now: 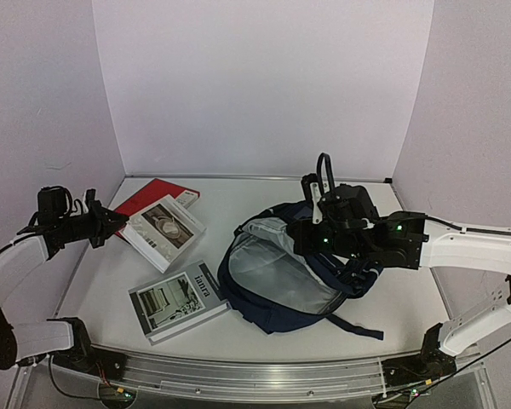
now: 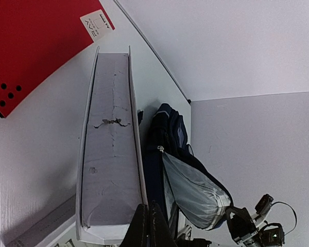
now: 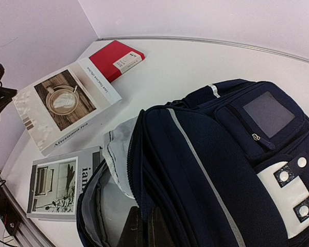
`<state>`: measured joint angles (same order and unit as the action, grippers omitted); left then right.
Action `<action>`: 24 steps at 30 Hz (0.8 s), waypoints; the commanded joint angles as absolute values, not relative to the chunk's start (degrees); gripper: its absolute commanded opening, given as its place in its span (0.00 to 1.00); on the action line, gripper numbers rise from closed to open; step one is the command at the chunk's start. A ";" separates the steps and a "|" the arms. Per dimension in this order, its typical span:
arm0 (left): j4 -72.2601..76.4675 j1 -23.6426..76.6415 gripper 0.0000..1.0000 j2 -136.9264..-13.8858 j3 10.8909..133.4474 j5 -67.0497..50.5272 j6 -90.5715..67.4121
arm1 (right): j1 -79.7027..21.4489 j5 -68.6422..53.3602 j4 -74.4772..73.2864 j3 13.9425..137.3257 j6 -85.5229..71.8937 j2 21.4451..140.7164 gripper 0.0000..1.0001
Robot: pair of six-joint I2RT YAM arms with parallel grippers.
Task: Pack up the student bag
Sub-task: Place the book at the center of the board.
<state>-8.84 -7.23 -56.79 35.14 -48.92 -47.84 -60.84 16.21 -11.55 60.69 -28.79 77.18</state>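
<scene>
The student bag (image 1: 264, 311), navy with thin pale stripes, lies open at centre right with its grey lining (image 1: 272, 268) showing. My right gripper (image 1: 311, 232) sits at the far rim of the opening. In the right wrist view its fingers (image 3: 145, 229) are shut on the rim of the bag (image 3: 221, 170), holding the front panel up. My left gripper (image 1: 115, 223) is shut on the left edge of a white book with a coffee-cup cover (image 1: 163, 228). In the left wrist view its tips (image 2: 148, 226) meet the near corner of that book (image 2: 110, 154), with the bag (image 2: 167, 134) behind.
A red book (image 1: 153, 194) lies partly under the coffee-cup book at the back left. A grey book with a room photo (image 1: 177, 300) lies just left of the bag's opening. A metal rail (image 1: 255, 375) runs along the near table edge. Walls close in the back and both sides.
</scene>
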 commanded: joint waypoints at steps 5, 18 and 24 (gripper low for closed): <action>-12.13 -4.25 0.00 -52.41 31.65 -56.15 -52.26 | -60.68 18.85 -4.83 63.45 -29.84 77.05 0.00; -27.74 -3.81 0.43 -49.56 25.57 -52.50 -51.29 | -60.72 17.96 -4.83 64.23 -29.96 79.99 0.00; -33.31 -3.79 0.76 -52.20 28.72 -40.36 -44.16 | -60.67 18.15 -4.66 64.46 -29.44 80.33 0.00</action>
<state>-28.95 -3.90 -50.49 24.50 -48.99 -49.90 -60.86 15.40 -10.29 60.75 -29.43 80.77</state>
